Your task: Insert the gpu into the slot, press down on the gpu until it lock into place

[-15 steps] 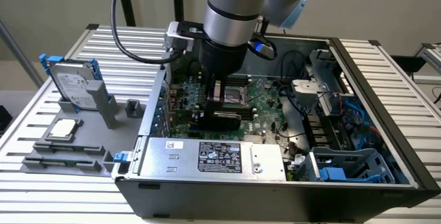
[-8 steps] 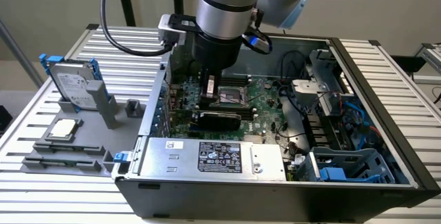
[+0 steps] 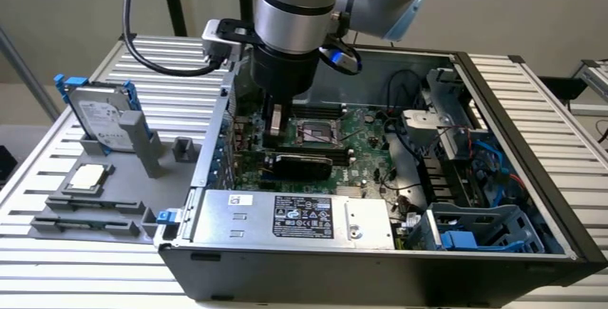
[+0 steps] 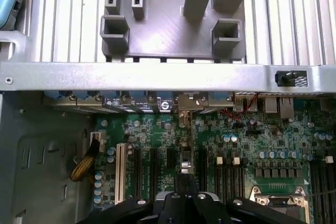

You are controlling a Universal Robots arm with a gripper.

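- We watched the black gripper [image 3: 275, 129] hang at the end of the silver and grey arm [image 3: 290, 17], down inside the open dark grey computer case [image 3: 380, 273]; its grip was shut, with nothing in it.
- Right under it stood the gpu [image 3: 302, 164], a flat black rectangular card, upright on its long edge on the green motherboard [image 3: 366, 156]. The gripper sat over the card's end towards the exterior view's left, very close to its top edge; contact or a small gap, we could not say.
- The card hid whatever connector lay beneath it.
- Just beyond the gpu we saw the square metal-framed processor socket [image 3: 318, 132], with the row of black memory slots [image 3: 323, 112] behind it.
- In the wrist view, a white expansion slot [image 4: 120, 171] and a yellow cable bundle [image 4: 84, 163] lay off to one side of the gripper.
- In front of the card, by the case's near wall, lay the large silver metal box with a printed label [image 3: 295, 216].
- At the exterior view's right, a grey drive cage with blue plastic parts filled the case's near corner.
- Outside the case, at the exterior view's left, a grey fixture [image 3: 166, 154] on the slatted aluminium table [image 3: 57, 252] held an upright silver hard drive [image 3: 100, 120] and a flat square processor chip [image 3: 87, 176].
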